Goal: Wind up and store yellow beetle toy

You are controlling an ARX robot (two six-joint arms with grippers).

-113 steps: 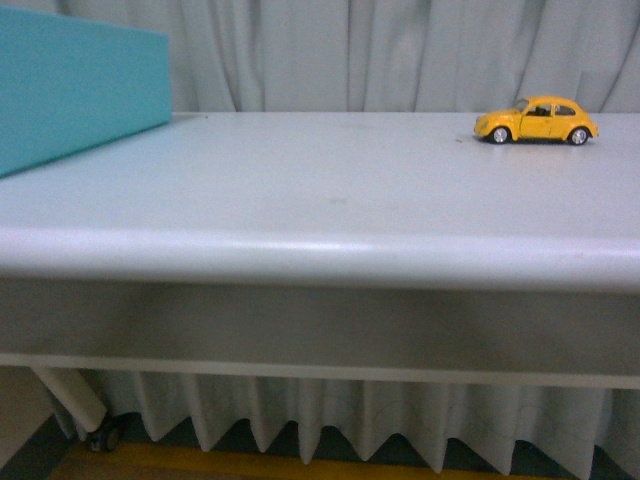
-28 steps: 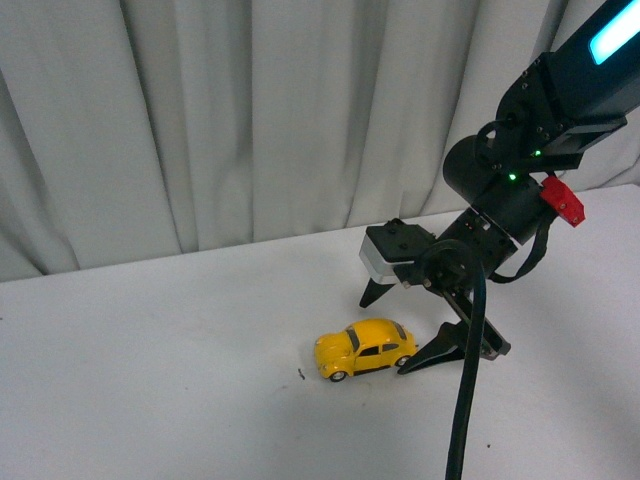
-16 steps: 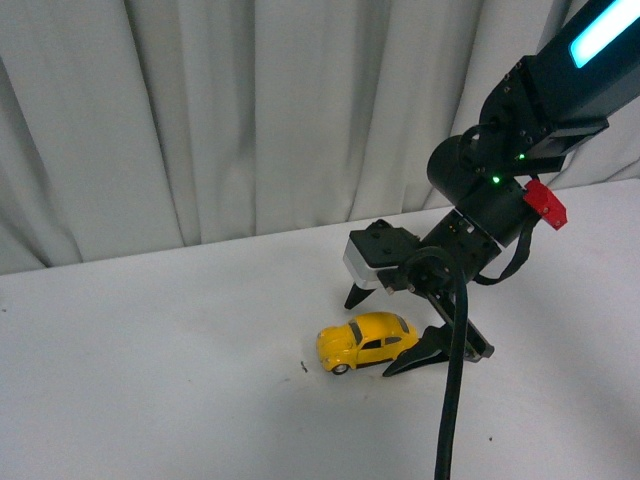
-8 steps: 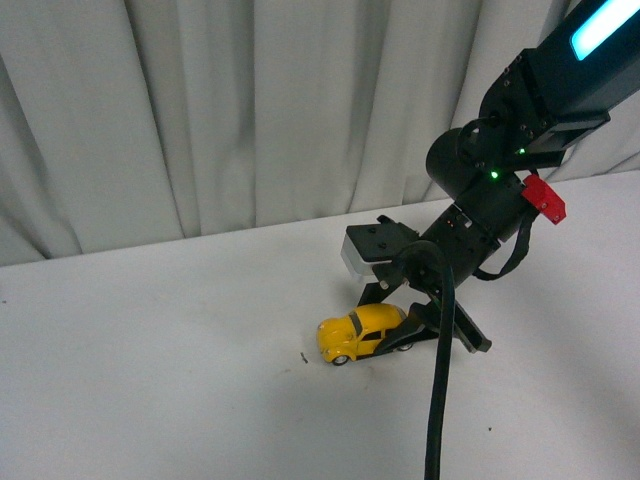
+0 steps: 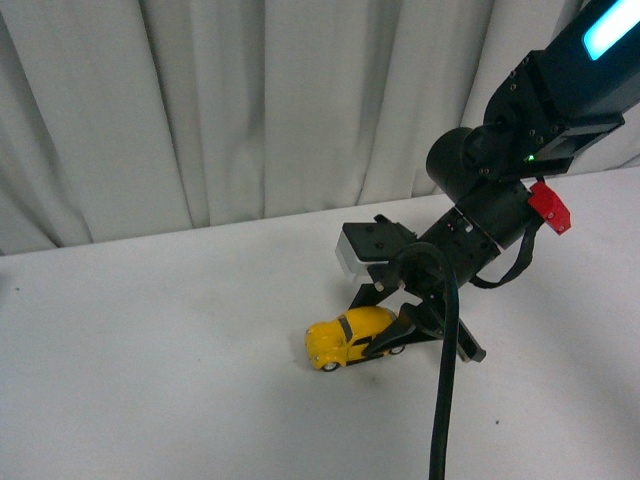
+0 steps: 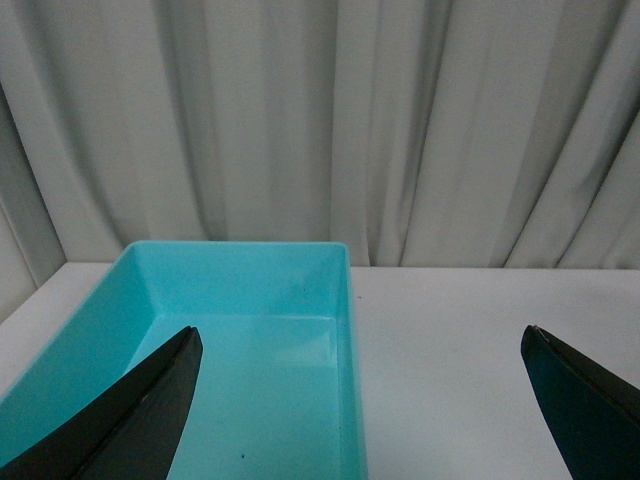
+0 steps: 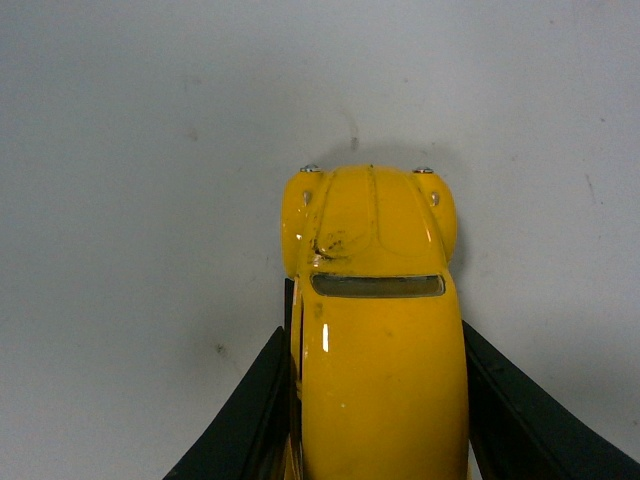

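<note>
White desk (image 5: 150, 350), grey curtains (image 5: 200, 120): we log yellow toy car (image 5: 335, 340) standing there, right fingers (image 7: 255, 420) pinching its flanks, left fingers (image 6: 130, 420) wide, facing teal box (image 6: 240, 285); grasp looks made, so next we judge a backward drag to wind.

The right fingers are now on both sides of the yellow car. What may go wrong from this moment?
1. The right fingers press the yellow beetle toy on its glossy, rounded sides, so it may slip out or twist when it is pulled back or lifted.
2. The left gripper hangs open above the teal bin. Bringing the toy there might crowd the two arms.
</note>
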